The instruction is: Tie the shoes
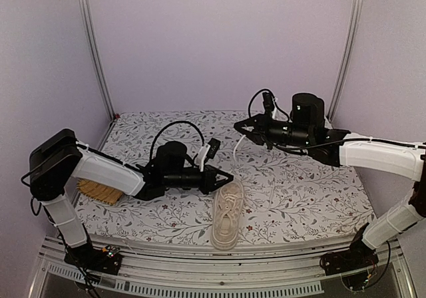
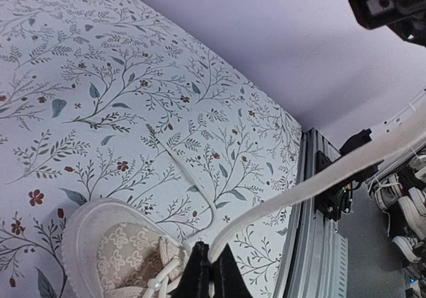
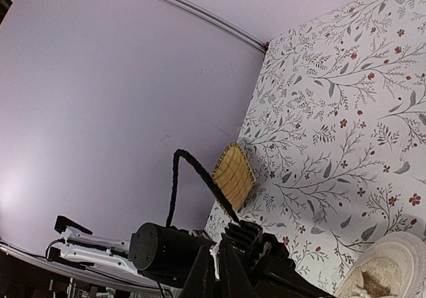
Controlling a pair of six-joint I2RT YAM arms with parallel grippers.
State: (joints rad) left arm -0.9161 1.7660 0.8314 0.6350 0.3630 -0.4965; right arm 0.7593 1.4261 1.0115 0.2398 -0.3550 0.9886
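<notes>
left gripper point(image 2: 212, 263), right gripper point(image 3: 216, 265), each pinching lace point(image 2: 299, 193)

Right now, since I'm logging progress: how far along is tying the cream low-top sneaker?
Nothing looks finished: no knot shows on the cream low-top sneaker, and one thin pale lace lies slack on the floral cloth. In hand: the left gripper pinches the other lace, stretched towards the right gripper. Left: crossing, knotting, bow.
</notes>
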